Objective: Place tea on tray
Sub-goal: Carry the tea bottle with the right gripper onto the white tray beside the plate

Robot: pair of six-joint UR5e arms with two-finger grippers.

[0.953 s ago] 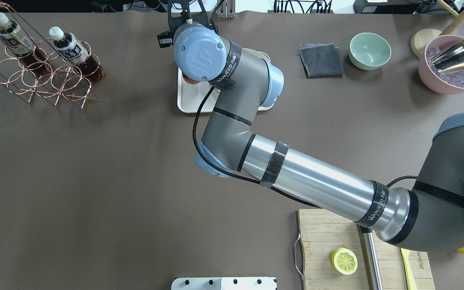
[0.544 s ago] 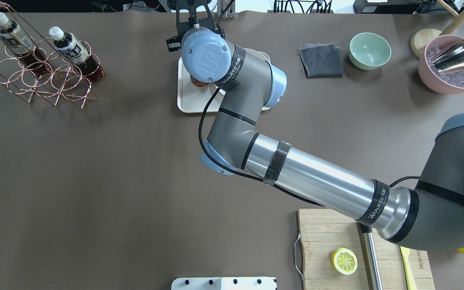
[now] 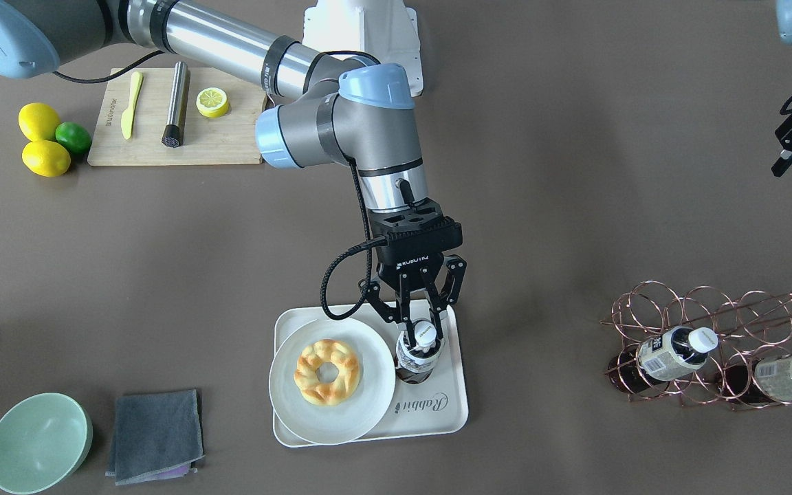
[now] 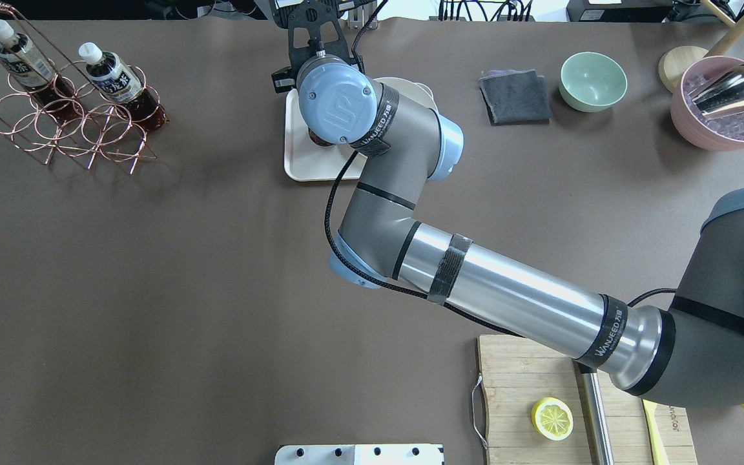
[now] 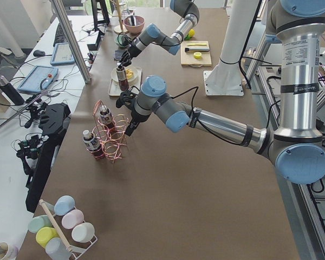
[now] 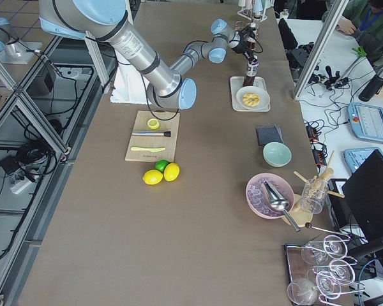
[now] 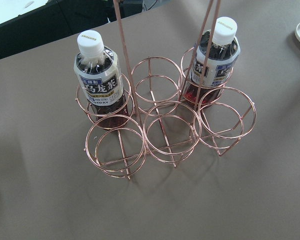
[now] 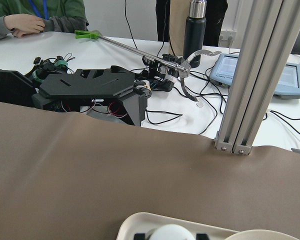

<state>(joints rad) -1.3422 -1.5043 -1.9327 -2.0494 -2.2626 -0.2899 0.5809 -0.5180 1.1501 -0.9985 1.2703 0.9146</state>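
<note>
Standing upright on the cream plastic tray [image 3: 454, 412], beside its grey script "Rabbit", the tea [image 3: 418, 354] is a clear bottle with a white cap. The black right gripper [image 3: 418, 328], marked "ROBOTIQ", has its fingers spread either side of the cap. A round white plate [image 3: 375, 405] with a glazed ring pastry [image 3: 328, 372] fills the tray's other half. From overhead, the arm hides most of the tray [image 4: 301, 165]. The left wrist view shows a copper wire rack [image 7: 170, 135] holding two bottles; the left gripper is open.

Cream-white tray [image 3: 451, 405]; reddish-brown, white-capped tea [image 3: 419, 352]
</note>
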